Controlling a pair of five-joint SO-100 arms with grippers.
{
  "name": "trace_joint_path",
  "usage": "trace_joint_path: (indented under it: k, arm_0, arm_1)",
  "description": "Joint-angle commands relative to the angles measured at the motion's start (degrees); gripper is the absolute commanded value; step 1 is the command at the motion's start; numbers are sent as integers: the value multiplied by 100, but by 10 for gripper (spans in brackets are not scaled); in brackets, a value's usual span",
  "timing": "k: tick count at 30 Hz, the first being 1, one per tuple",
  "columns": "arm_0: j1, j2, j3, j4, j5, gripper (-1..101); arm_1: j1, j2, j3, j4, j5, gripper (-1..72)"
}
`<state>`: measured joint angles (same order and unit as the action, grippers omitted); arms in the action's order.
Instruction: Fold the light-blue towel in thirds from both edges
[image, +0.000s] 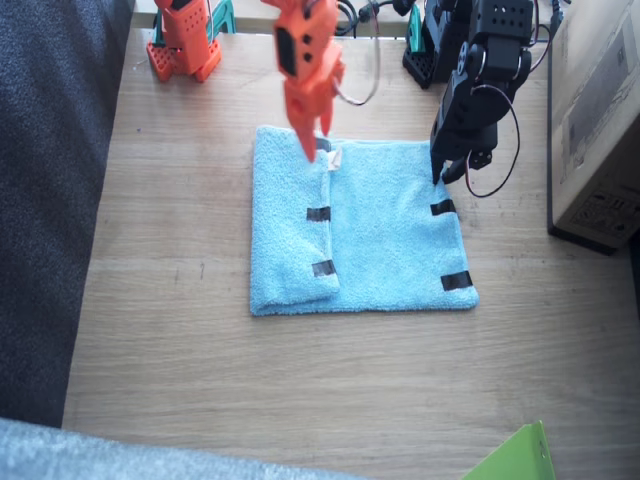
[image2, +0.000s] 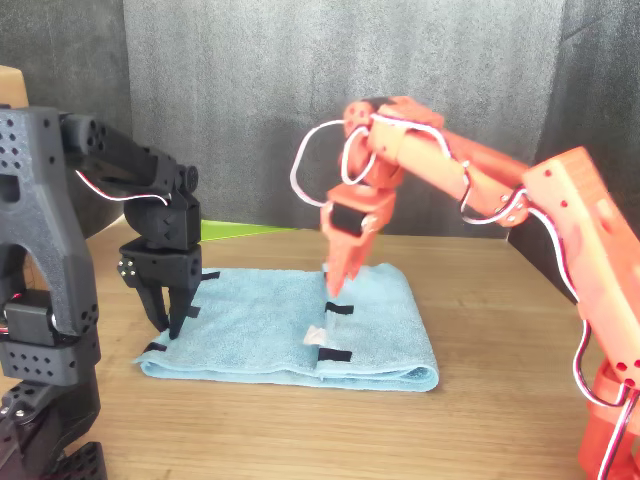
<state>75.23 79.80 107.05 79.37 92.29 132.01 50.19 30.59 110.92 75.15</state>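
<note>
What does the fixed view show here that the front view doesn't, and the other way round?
Only the fixed view shows the cardboard box beside the table and the dark fabric along the other side. Only the front view shows the stacked layers of the fold from the side and the dark backdrop. Both show the light-blue towel with one third folded over, the right end effector above the folded edge, and the left end effector at the unfolded edge.
</note>
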Motion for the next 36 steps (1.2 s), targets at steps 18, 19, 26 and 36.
trace_joint_path:
  k: [18,19,26,36]
  arm_0:
    - [-527,1538,-1635,1644,501,-2]
    - [-545,1538,-1784,1740,536,-2]
    - [-1187,1134,-2777,2320,650,-2]
    - [-2285,-211,-3920,2549,668,-2]
  arm_1:
    - [-1969,1582,2540,-589,-88,184]
    - [-1942,1582,2584,-615,-79,184]
    - [-1846,1538,2672,-712,44,183]
    - [-1775,1635,2874,-756,149,184]
